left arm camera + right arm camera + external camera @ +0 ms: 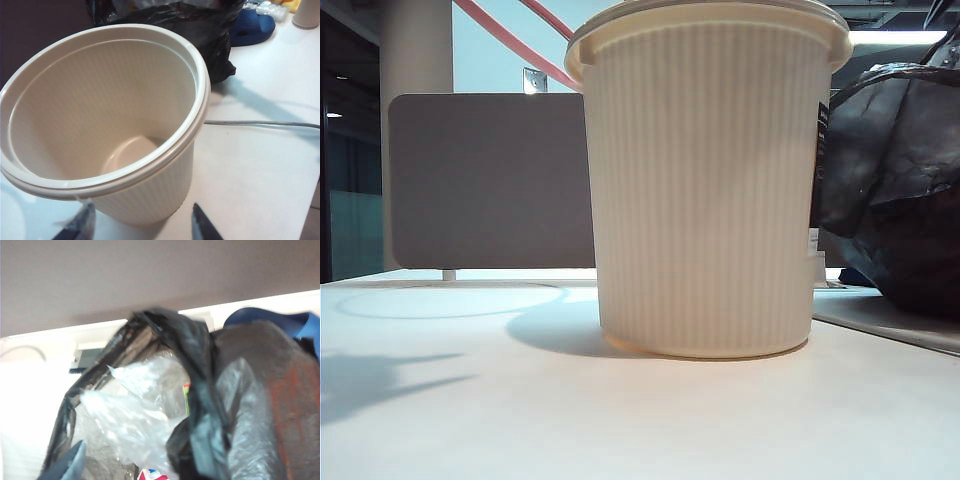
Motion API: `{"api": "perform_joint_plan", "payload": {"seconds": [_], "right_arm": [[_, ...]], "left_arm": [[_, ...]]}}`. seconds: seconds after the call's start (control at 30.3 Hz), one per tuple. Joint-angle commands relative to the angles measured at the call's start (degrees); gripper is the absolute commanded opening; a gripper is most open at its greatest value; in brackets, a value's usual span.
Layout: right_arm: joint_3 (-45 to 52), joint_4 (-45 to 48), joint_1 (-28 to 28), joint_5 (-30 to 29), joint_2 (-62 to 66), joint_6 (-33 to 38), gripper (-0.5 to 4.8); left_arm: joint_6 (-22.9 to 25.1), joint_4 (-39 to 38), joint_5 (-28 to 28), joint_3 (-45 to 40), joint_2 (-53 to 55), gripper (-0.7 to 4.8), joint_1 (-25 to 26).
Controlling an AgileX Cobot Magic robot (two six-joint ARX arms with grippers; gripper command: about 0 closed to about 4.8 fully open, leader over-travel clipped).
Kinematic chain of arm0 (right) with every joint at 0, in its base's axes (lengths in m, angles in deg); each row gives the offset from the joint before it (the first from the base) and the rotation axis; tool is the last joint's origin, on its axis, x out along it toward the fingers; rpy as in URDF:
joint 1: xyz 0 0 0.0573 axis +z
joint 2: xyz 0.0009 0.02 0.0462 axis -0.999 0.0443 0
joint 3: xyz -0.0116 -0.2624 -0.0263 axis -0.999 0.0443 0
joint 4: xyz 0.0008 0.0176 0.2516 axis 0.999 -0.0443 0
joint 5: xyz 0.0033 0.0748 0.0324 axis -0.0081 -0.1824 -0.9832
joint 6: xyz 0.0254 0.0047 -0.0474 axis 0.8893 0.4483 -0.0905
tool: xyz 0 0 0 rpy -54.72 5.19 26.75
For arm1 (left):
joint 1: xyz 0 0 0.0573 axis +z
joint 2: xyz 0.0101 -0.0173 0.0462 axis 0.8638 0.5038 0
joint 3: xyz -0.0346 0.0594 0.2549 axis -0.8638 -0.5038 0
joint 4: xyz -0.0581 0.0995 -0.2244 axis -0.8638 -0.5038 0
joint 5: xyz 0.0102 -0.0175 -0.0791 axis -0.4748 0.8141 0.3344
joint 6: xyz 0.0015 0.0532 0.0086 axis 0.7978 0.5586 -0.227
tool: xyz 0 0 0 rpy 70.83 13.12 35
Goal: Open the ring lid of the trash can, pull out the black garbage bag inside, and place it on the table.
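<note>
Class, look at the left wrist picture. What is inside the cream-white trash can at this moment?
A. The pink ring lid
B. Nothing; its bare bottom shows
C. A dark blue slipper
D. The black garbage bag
B. The trash can shows bare ribbed walls right down to its bottom, while the black garbage bag lies on the table behind it.

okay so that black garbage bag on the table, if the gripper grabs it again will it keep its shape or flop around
The black garbage bag would probably flop: its thin film lies crumpled and folded. It looks light for its bulk, with loose clear plastic showing inside. The glossy surface might slip between the right gripper's fingers.
</note>
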Motion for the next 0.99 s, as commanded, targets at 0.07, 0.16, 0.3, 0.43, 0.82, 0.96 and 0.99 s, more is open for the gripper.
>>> {"api": "perform_joint_plan", "payload": {"seconds": [0.07, 0.16, 0.3, 0.43, 0.82, 0.96, 0.99], "right_arm": [[-0.57, 1.6, -0.11, 1.33, -3.19, -0.59, 2.85], [-1.44, -0.2, -0.09, 4.72, -5.07, -2.71, 2.85], [-1.79, -2.6, -0.04, 10.95, -7.45, -5.09, 2.85], [-1.75, -4.15, -0.07, 12.04, -8.74, -5.42, 2.85], [-1.62, -2.91, 2.69, 0.94, -21.55, -4.42, 2.84], [-1.57, -3.43, 3.06, -3.15, -28.09, -4.42, 2.84], [-1.57, -3.52, 3.06, -3.98, -30.12, -4.44, 2.84]], "left_arm": [[-0.2, 0.72, 0.22, 0.09, -0.22, 2.47, 0.0], [-0.2, 0.7, 0.26, 0.09, -0.24, 2.47, 0.0], [-0.2, 0.7, 0.37, 0.11, -0.28, 2.47, 0.0], [-0.2, 0.68, 0.42, 0.09, -0.28, 2.47, -0.02], [-0.22, 6.4, -0.2, 0.13, -10.23, 2.43, 3.19], [-0.2, 7.06, -0.26, 0.13, -16.66, 2.38, 6.27], [-0.2, 7.02, -0.24, 0.13, -18.62, 2.38, 7.32]]}}
